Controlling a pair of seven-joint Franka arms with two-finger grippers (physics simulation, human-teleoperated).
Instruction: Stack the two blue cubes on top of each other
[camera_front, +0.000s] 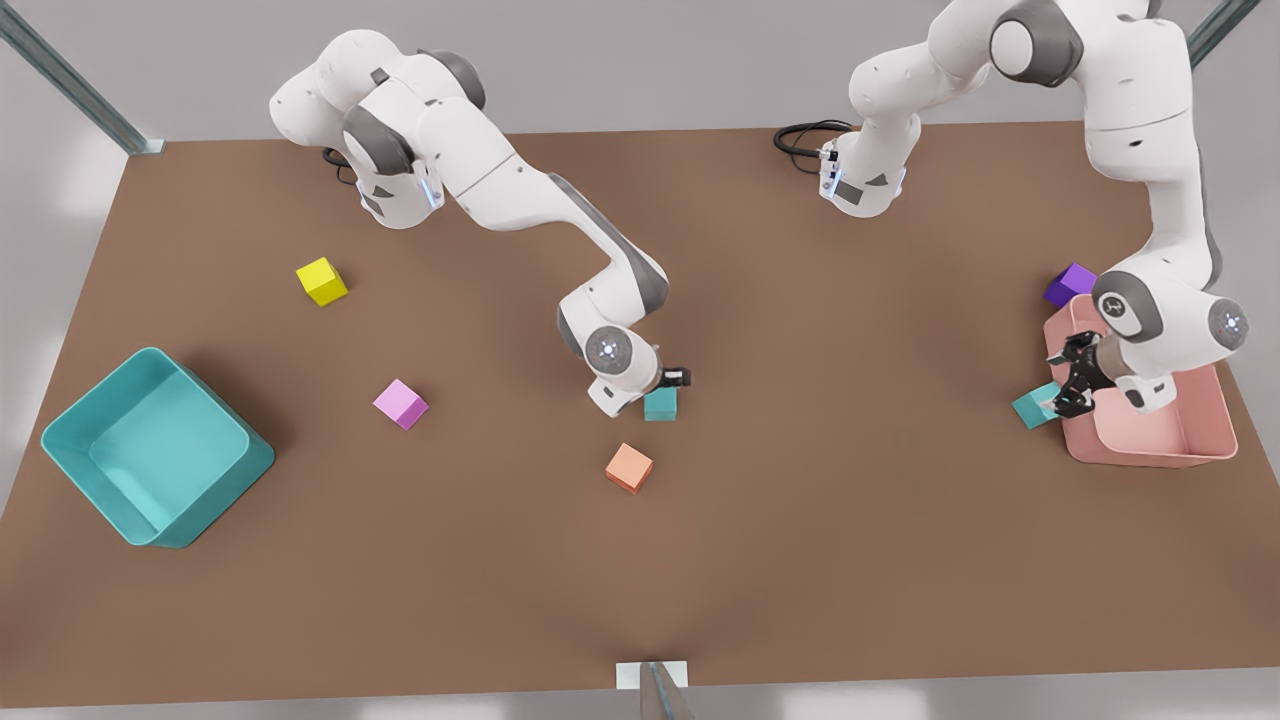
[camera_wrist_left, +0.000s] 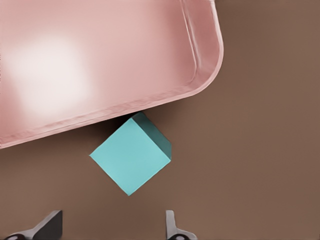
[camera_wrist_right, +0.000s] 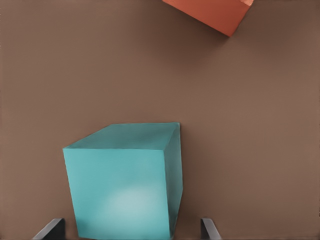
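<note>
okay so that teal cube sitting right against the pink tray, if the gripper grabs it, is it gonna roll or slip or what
The teal cube probably won't roll: flat faces, resting flat on the table. It looks rigid, so the open left gripper should pinch it without squashing. A push could jam it against the pink tray, which it nearly touches.

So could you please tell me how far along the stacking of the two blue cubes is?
Nothing is stacked yet. One blue cube sits on the table beside the pink bin, with the left claw open above it. The other blue cube is mid-table between the open right claw's fingers. Gripping, lifting, carrying and stacking remain.
</note>
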